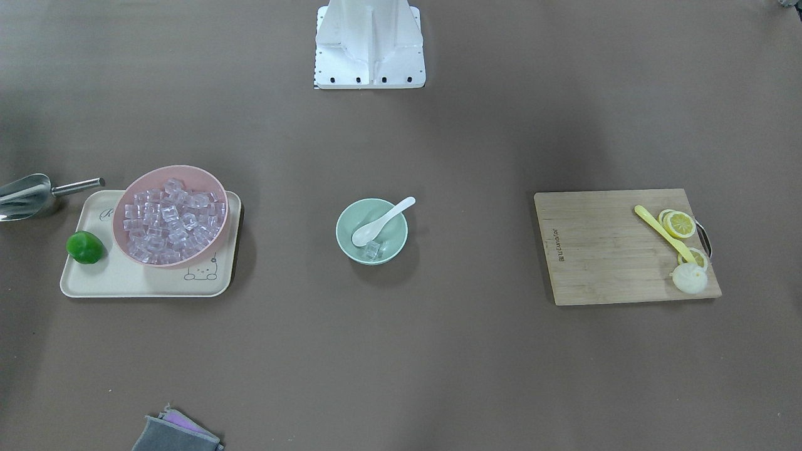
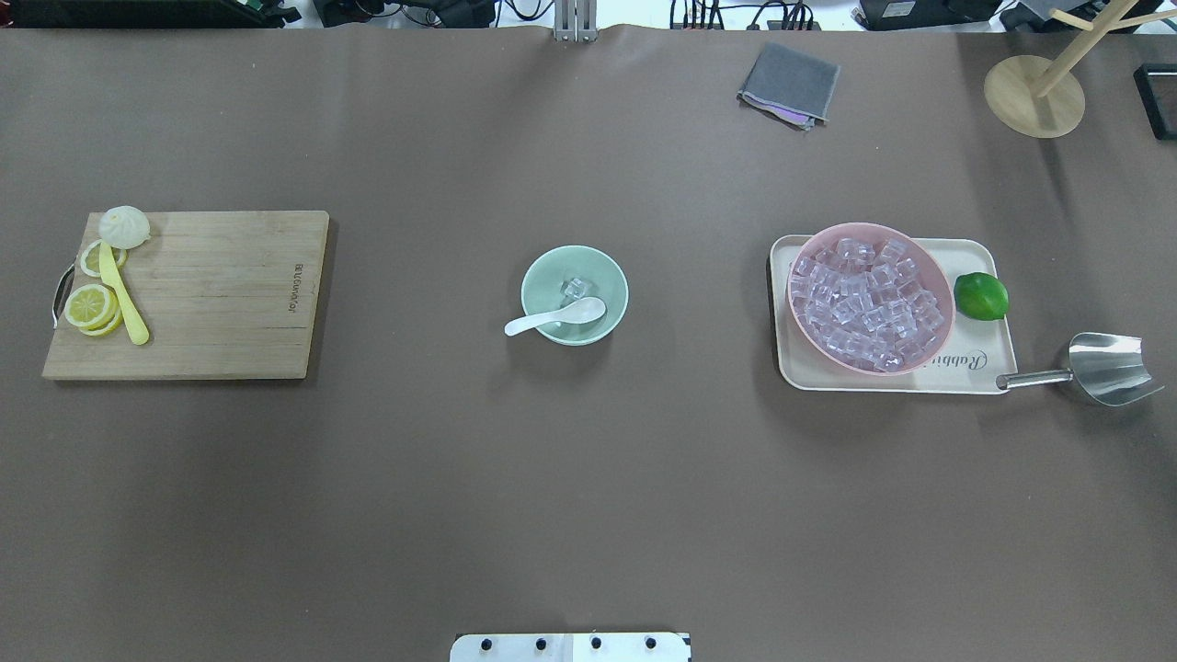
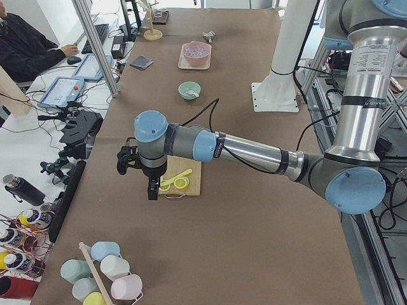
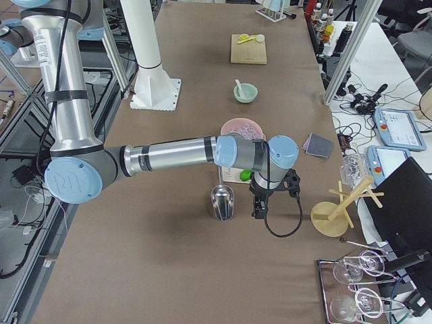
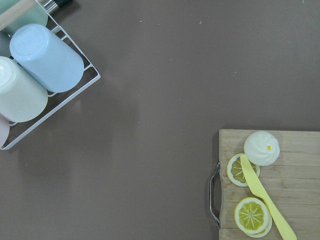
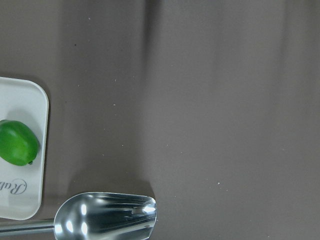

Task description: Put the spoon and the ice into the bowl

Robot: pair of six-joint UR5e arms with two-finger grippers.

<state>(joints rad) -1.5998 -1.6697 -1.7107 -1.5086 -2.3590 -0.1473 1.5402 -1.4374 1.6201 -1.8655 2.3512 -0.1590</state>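
Note:
The mint-green bowl (image 1: pixel 391 241) (image 2: pixel 548 274) stands mid-table. The white spoon (image 1: pixel 382 221) (image 2: pixel 554 318) lies in it, scoop inside, handle over the rim. A couple of clear ice cubes (image 1: pixel 373 250) (image 2: pixel 576 289) lie in the bowl beside the scoop. Several more ice cubes fill the pink bowl (image 1: pixel 170 216) (image 2: pixel 869 298). My left gripper (image 3: pixel 152 187) hangs over the table end beyond the cutting board. My right gripper (image 4: pixel 258 209) hangs beside the metal scoop. Both show only in the side views, so I cannot tell if they are open or shut.
A cream tray (image 2: pixel 965 372) holds the pink bowl and a lime (image 2: pixel 981 296). A metal scoop (image 2: pixel 1108 368) lies beside it. A cutting board (image 2: pixel 221 294) carries lemon slices, a bun and a yellow knife (image 2: pixel 122 294). A grey cloth (image 2: pixel 789 83), a wooden stand (image 2: pixel 1034 92) and a cup rack (image 5: pixel 35 75) stand around.

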